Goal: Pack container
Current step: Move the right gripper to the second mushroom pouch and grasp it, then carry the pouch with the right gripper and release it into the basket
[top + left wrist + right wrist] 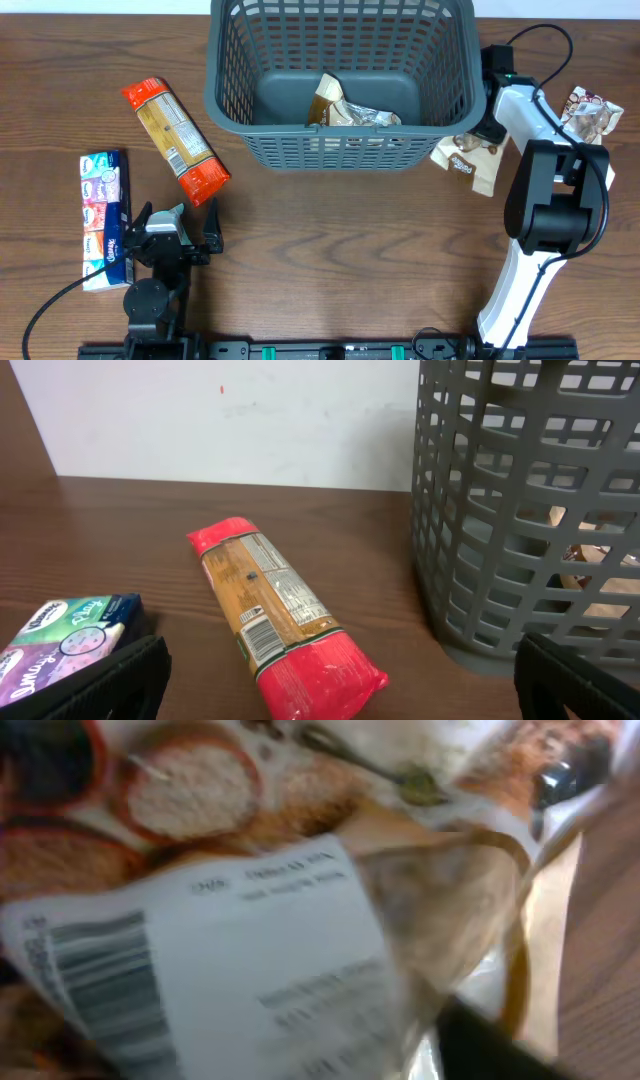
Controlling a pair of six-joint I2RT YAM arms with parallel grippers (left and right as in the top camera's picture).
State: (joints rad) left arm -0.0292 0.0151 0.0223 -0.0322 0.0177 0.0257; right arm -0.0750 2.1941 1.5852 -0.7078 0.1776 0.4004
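Note:
The container [228, 105], a dark grey lattice basket, stands at the back middle with a crinkled snack bag [345, 108] on its floor. Its wall [500, 540] fills the right of the left wrist view. My right gripper [486, 134] is down on a brown-and-white snack pouch [466, 160] just right of the basket. That pouch [250, 920] fills the blurred right wrist view, with one dark finger [500, 1045] beneath it, so the jaws' state is hidden. My left gripper [177, 218] rests open near the front left, holding nothing.
A red-ended pasta packet [175, 140] [275, 620] lies diagonally left of the basket, ahead of the left gripper. A tissue multipack [105, 218] [55, 645] lies at the far left. Another snack pouch [592, 110] sits at the far right, behind the right arm.

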